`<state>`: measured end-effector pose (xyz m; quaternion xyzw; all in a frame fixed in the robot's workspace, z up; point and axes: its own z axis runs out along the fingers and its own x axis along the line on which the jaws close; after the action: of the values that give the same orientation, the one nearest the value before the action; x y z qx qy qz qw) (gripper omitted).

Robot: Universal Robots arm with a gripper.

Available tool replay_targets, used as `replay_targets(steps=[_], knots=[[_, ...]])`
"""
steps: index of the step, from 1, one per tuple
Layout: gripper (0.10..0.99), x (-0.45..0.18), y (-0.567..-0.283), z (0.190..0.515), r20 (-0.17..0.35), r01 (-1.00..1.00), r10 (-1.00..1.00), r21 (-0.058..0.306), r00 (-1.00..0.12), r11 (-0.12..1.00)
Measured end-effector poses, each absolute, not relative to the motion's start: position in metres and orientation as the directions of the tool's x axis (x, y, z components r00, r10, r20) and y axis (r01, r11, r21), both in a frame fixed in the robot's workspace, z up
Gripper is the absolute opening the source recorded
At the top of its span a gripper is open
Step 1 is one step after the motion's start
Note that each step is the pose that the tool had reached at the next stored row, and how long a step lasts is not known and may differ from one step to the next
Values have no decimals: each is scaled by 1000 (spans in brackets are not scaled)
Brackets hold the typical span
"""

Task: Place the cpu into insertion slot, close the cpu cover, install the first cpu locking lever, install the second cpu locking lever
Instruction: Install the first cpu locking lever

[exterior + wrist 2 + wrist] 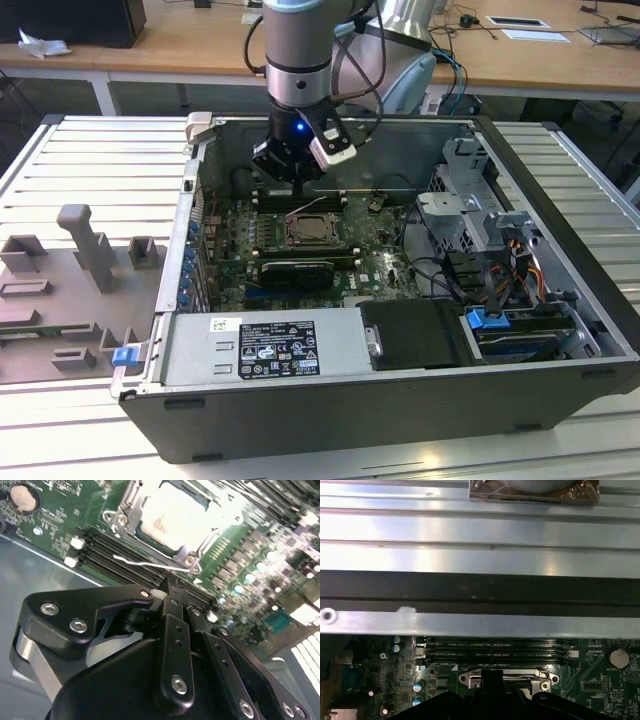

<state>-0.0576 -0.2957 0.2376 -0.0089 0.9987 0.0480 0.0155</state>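
Black gripper point(172, 597) parts sit closest in the second wrist view, with the two fingers point(175, 630) pressed together and nothing between them. Just past the fingertips lie the dark memory slots point(125, 560), and beyond those the cpu point(172, 517) sits flat in its socket, its top very bright. The cpu cover point(127, 512) is a grey metal frame lying around the cpu. One thin locking lever point(145, 564) stretches along the near side of the socket.

In the exterior view the gripper point(297, 180) hangs inside the open computer case point(400, 400), above the green motherboard point(375, 265) and near the cpu point(312, 230). The case rests on a ribbed metal table point(90, 160).
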Motion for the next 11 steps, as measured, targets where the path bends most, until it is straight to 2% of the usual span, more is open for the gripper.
replay_targets(steps=[11], knots=[[106, -36, -288, 226, -31, -20, -17, 98, -999, 995]])
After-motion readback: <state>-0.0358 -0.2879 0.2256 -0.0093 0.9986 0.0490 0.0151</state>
